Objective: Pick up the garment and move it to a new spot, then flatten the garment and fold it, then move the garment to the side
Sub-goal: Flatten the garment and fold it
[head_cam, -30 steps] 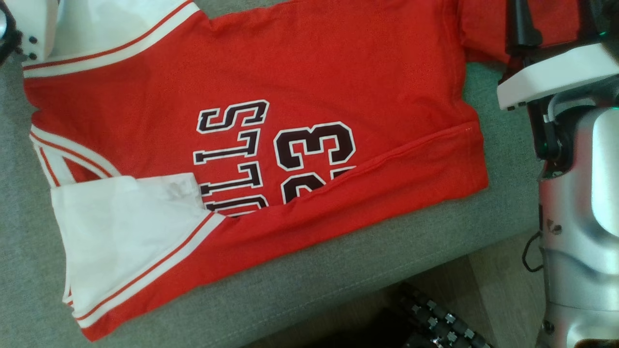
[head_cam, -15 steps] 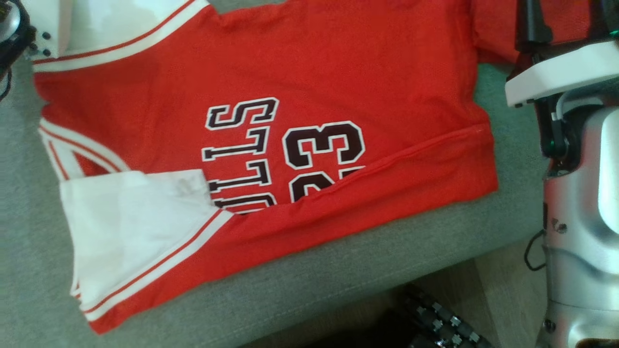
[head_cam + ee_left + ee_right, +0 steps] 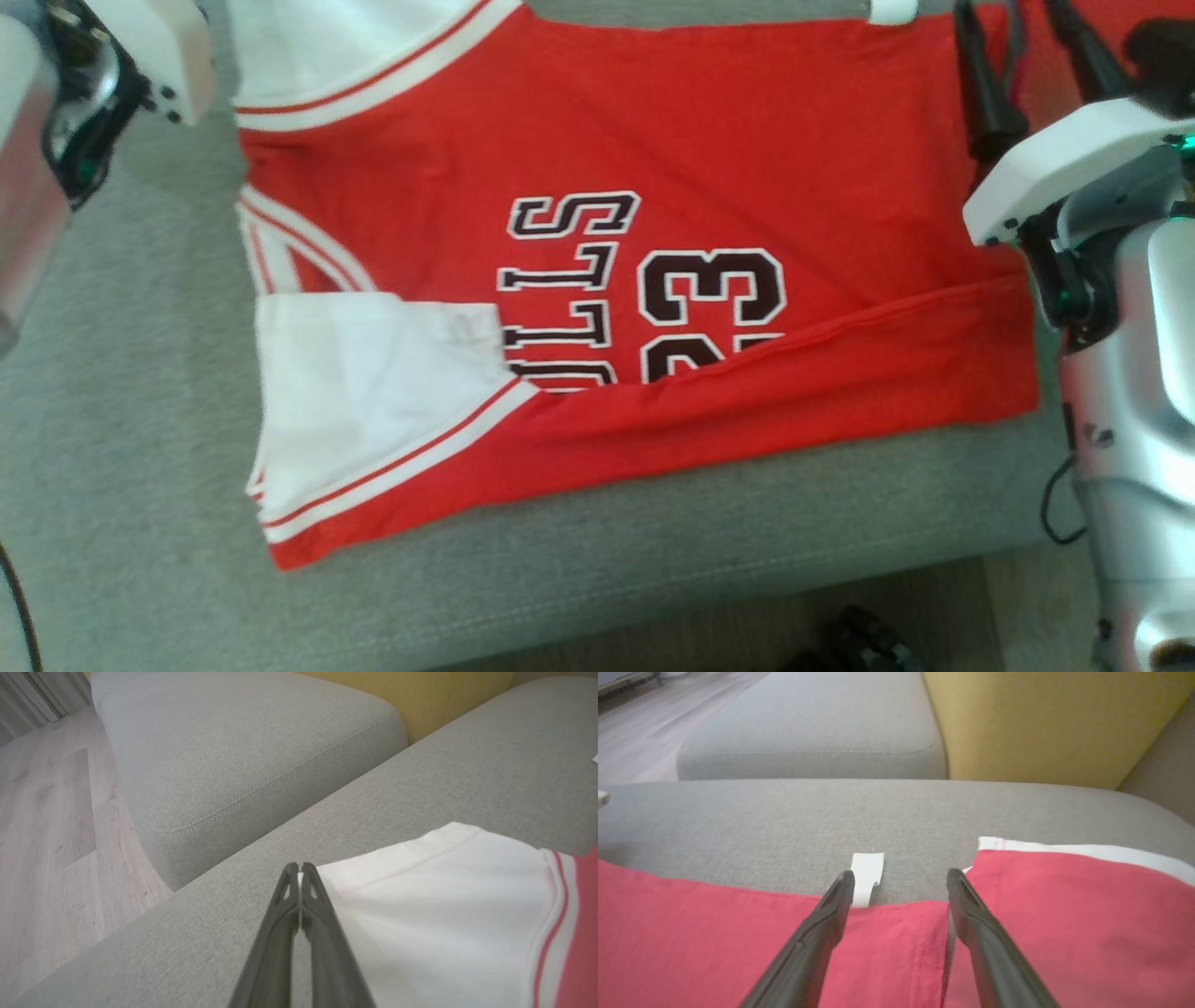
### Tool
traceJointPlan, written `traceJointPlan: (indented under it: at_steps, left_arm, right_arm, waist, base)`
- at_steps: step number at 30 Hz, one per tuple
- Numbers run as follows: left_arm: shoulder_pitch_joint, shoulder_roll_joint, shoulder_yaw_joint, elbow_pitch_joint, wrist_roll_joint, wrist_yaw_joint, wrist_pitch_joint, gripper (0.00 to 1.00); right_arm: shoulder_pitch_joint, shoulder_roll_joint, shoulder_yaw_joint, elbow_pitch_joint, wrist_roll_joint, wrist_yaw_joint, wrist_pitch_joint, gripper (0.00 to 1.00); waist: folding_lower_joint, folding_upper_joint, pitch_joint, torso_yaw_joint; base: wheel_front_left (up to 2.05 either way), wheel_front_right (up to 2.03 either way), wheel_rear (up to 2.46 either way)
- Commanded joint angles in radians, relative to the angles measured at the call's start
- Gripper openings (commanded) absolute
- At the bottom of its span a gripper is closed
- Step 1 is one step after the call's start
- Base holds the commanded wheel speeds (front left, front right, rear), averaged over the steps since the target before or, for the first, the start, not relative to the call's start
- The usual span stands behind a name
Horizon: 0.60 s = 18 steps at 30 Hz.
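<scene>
The garment (image 3: 700, 140) is a red jersey with white sleeves and dark "23" lettering, spread on the grey sofa seat (image 3: 140, 420) with its near edge folded over. My left gripper (image 3: 299, 865) is shut, its tip at the corner of the white sleeve (image 3: 444, 905); a bit of white cloth shows between the fingers. My right gripper (image 3: 900, 877) is open just above the red hem (image 3: 691, 933), beside a small white label (image 3: 867, 872). In the head view the right gripper (image 3: 1027, 56) is at the jersey's far right corner.
The seat's front edge runs along the bottom, with wooden floor (image 3: 934, 607) below it. A second grey cushion (image 3: 233, 742) lies beyond the left gripper. A yellow back cushion (image 3: 1041, 718) stands behind the seat. My silver right arm (image 3: 1139, 373) fills the right side.
The whole head picture has shifted, so the camera has moved. Both right fingers now show spread apart at the jersey's far right corner. More of the left arm is in view.
</scene>
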Motion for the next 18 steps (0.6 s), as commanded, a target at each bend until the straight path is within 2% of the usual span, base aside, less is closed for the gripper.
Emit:
traceJointPlan:
  at_steps: [1,6,18]
  left_arm:
    - [-0.031,0.030,0.034,-0.020,-0.004,0.006,-0.015,0.00]
    - [-0.018,0.038,0.032,-0.020,0.001,0.020,-0.038,0.00]
    - [-0.012,0.024,0.023,-0.012,-0.002,0.018,-0.056,0.00]
  right_arm:
    - [-0.037,-0.023,0.028,-0.007,0.025,0.002,0.017,1.00]
    - [-0.071,-0.078,0.077,0.068,0.078,0.002,0.041,1.00]
    - [-0.154,-0.124,0.131,0.227,0.100,0.002,0.042,1.00]
  waist:
    - [0.0001,0.0000,-0.017,0.032]
    - [0.0001,0.0000,-0.019,0.069]
    - [0.0001,0.0000,-0.017,0.102]
  base:
    - [0.00,0.00,0.00]
    - [0.00,0.00,0.00]
    - [0.00,0.00,0.00]
